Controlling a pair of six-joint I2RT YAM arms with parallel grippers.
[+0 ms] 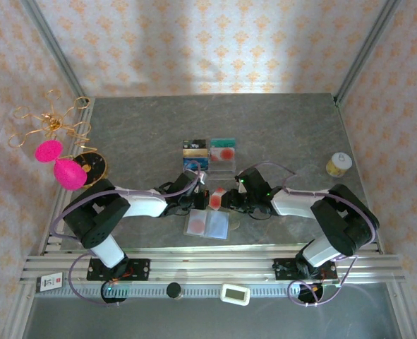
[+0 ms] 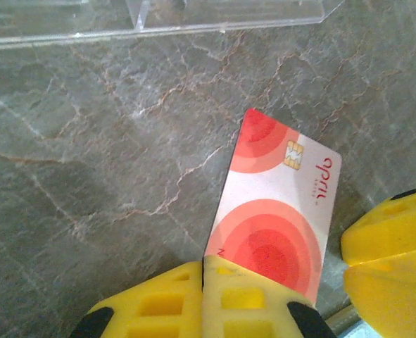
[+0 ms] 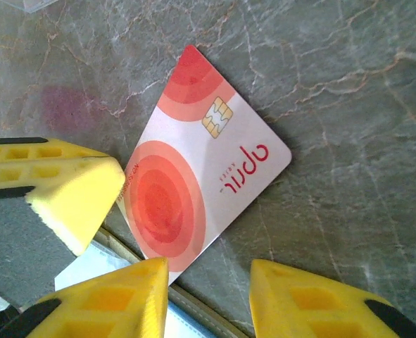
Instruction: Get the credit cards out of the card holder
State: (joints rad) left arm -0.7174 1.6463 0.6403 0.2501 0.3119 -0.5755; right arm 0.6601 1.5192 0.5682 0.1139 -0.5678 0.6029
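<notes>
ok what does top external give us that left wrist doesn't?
Top external: the open card holder lying flat just below the grippers, a small gold jar off to the right, and two pink ornaments at the left edge.
Left wrist: the chip and the "april" print on the card, plus the left tool with its fingers together at the card's lower edge. I can't tell whether it actually grips the card.
Both: the red-blotched card, the clear acrylic tray, and the marbled tabletop.
</notes>
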